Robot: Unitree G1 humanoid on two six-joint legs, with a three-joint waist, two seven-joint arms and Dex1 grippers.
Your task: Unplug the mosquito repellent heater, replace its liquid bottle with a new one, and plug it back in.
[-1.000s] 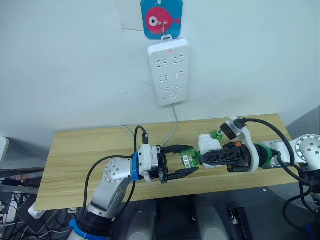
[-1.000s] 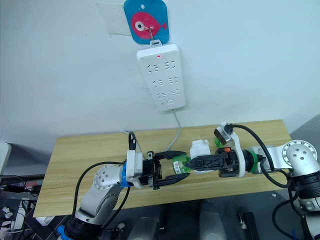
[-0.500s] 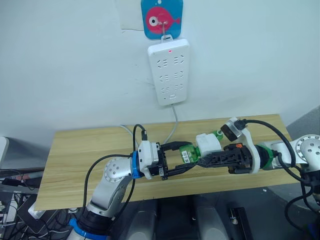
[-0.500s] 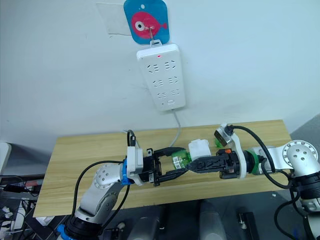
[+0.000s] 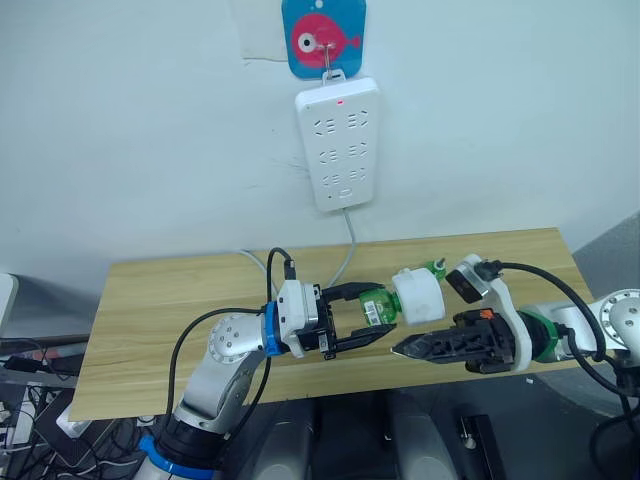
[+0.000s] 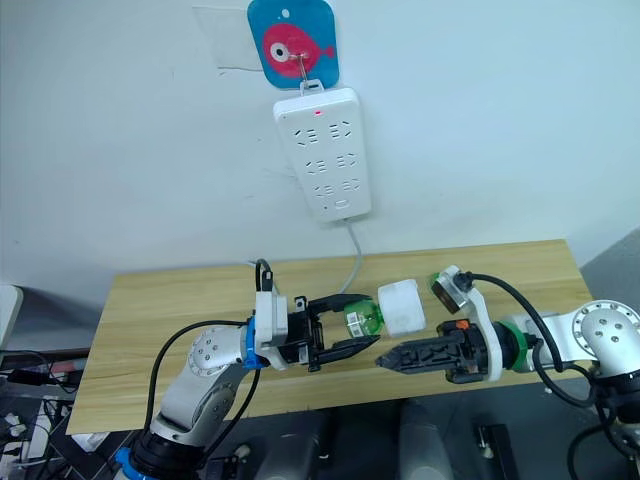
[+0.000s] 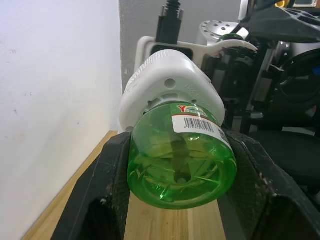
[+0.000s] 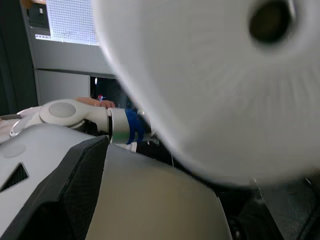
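The left gripper (image 5: pixel 365 315) was clamped on the green bottle (image 5: pixel 376 305), one black finger on each side of its body — the left wrist view showed both fingers (image 7: pixel 112 187) pressed against the clear green plastic, the barcode label facing up. The heater (image 5: pixel 419 296) sat on the far end of that bottle, out beyond the left fingertips, joined to the bottle's neck and held up over the wooden table (image 5: pixel 160 310) rather than resting on it. Its white rounded shell, with a small round hole, loomed close in the right wrist view.

The right gripper (image 5: pixel 400 349) was free of both things: its two fingers were wide open, nothing between them, just below and beside the heater without touching it. A second bit of green (image 5: pixel 436 267) showed just behind the heater, past the right gripper's wrist; what it was could not be made out.

On the wall above the table hung the white power strip (image 5: pixel 338 142), its red light on, hooked under a blue plaque with a pink fish (image 5: pixel 322 37); its cord ran down to the table.
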